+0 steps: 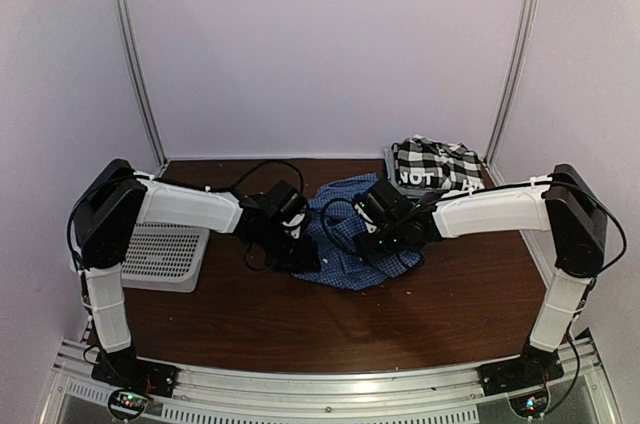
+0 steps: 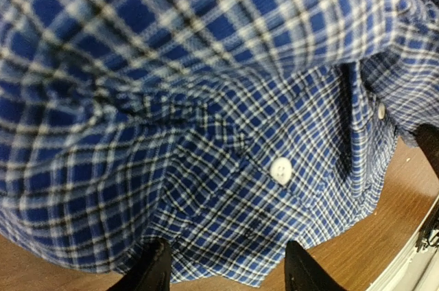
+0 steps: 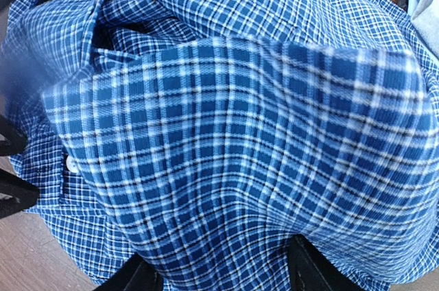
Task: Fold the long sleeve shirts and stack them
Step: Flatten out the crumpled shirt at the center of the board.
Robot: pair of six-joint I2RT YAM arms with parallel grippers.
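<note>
Early going, I judge: nothing is folded and nothing is stacked. The blue checked shirt (image 1: 342,266) lies bunched in a heap at the middle of the worktop (image 1: 300,329), with both my arms reaching in on it. The black-and-white checked shirt (image 1: 436,166) sits crumpled in the far right corner, close beside the blue one and untouched. So both folds and the stacking are left to do.

My left gripper (image 2: 226,263) stands spread, the hem of the blue shirt lying between its fingers (image 2: 156,269) and a white button (image 2: 281,169) just beyond. I see no clamp on the cloth there. My right gripper (image 3: 223,274) has its fingers apart too, with a fat fold of the blue cloth bulging up between them. Whether they bite on it I cannot tell.

Now the hard parts. From above, my wrists cover the middle of the blue shirt, so sleeves and collar are lost in the heap. Both wrist views are filled with cloth, partly blurred. The white basket (image 1: 165,254) at the left is half hidden under my left arm.
</note>
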